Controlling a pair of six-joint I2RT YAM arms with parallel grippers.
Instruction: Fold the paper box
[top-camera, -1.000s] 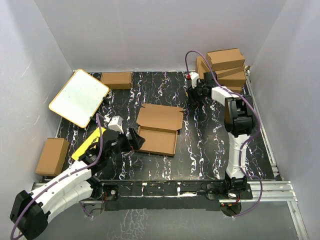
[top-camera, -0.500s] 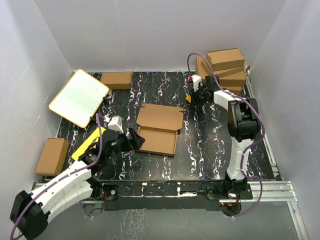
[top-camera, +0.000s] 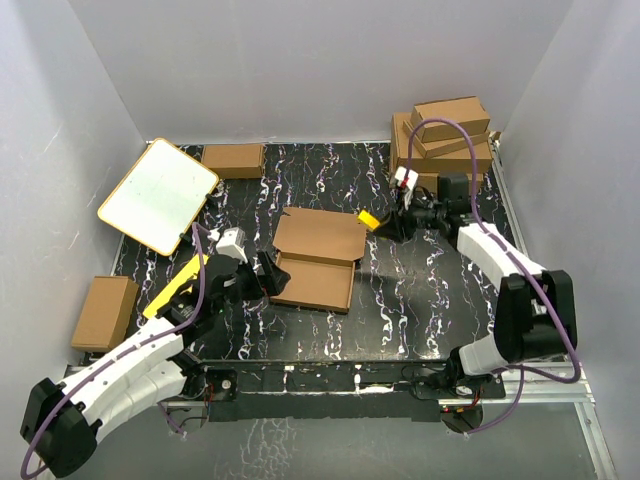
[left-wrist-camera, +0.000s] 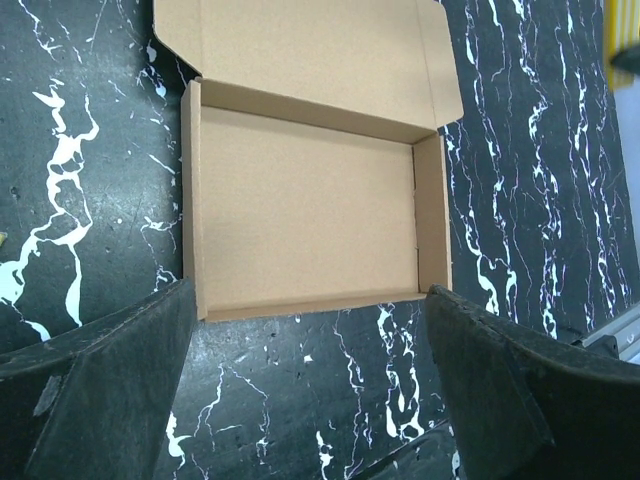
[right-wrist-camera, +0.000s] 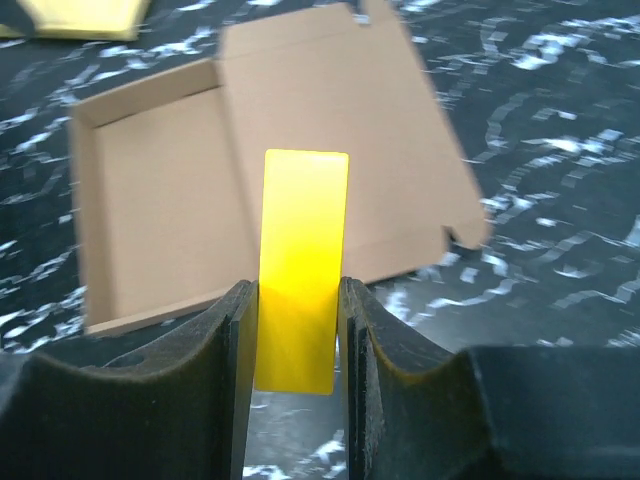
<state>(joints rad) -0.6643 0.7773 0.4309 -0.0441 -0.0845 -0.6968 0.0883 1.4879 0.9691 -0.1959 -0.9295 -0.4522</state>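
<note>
Paper box (top-camera: 315, 282) long axis left-right, lid (top-camera: 322, 233) rearward.

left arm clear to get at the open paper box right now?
Probably yes. The left gripper hangs open by the paper box, one box wall framed between its fingers, nothing in between. The right gripper, shut on a yellow card, sits over by the lid, clear of that approach.

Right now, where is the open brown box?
In the top view the paper box lies mid-table, lid open, between the open left gripper on its left and the right gripper, pinching a yellow card, at its far right corner.
</note>
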